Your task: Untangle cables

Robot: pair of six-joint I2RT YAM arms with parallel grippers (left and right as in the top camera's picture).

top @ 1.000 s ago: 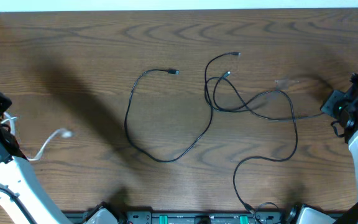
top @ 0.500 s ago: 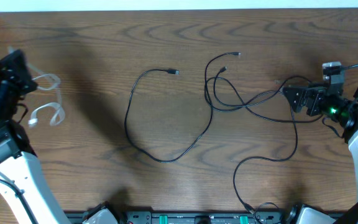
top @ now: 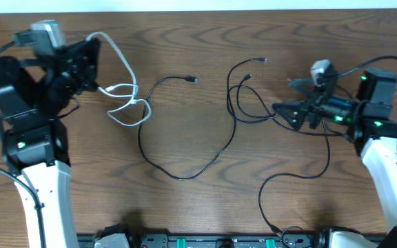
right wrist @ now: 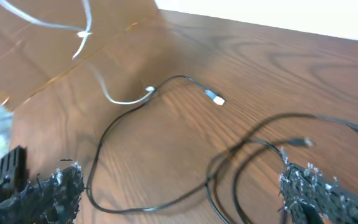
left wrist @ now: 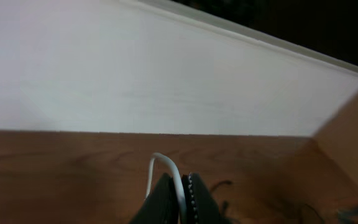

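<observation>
Pinches thin white cable (left wrist: 174, 168) in shut left claw (left wrist: 184, 190), at the left of the brown wooden tabletop (top: 185, 213). Hovers with right claw (top: 281, 94) spread wide over tangled thin black cables (top: 234, 116) right of centre.

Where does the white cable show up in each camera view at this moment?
Overhead: white cable upper left, arcing down into loose loops.
Left wrist: white cable bottom centre, pinched between the jaws.
Right wrist: white cable upper left, blurred, trailing toward centre.
Shared landmark: black cable's silver plug, seen overhead and right wrist only.
</observation>
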